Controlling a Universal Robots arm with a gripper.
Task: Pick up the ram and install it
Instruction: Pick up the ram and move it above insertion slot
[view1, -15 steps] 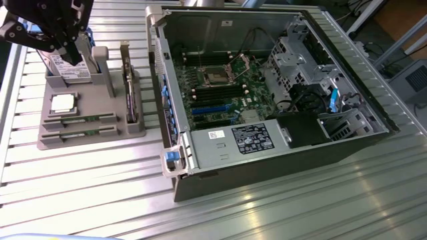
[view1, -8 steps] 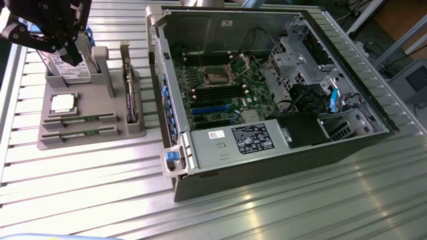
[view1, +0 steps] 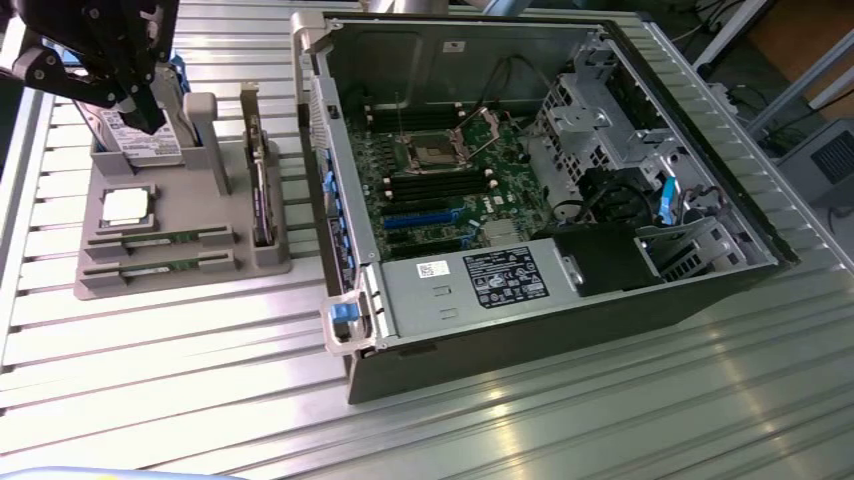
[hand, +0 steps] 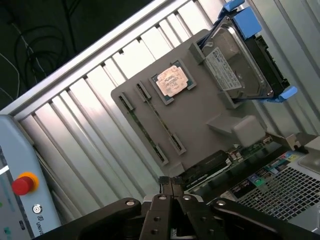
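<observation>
One gripper, jaws shut on nothing, is hovering above the hard drive end of the grey holder, the ram lying slotted by the opposite edge: approach stage, I'd say, calling for jaws parting and lining up along the stick.

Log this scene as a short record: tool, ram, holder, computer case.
tool: shut, holding nothing, above the holder near the hard drive
ram: lying in a slot of the holder, not gripped; second stick in the slot beside it
holder: grey, on the slatted table, also carries a processor chip
computer case: open, motherboard exposed, to the exterior view's right of the holder
</observation>
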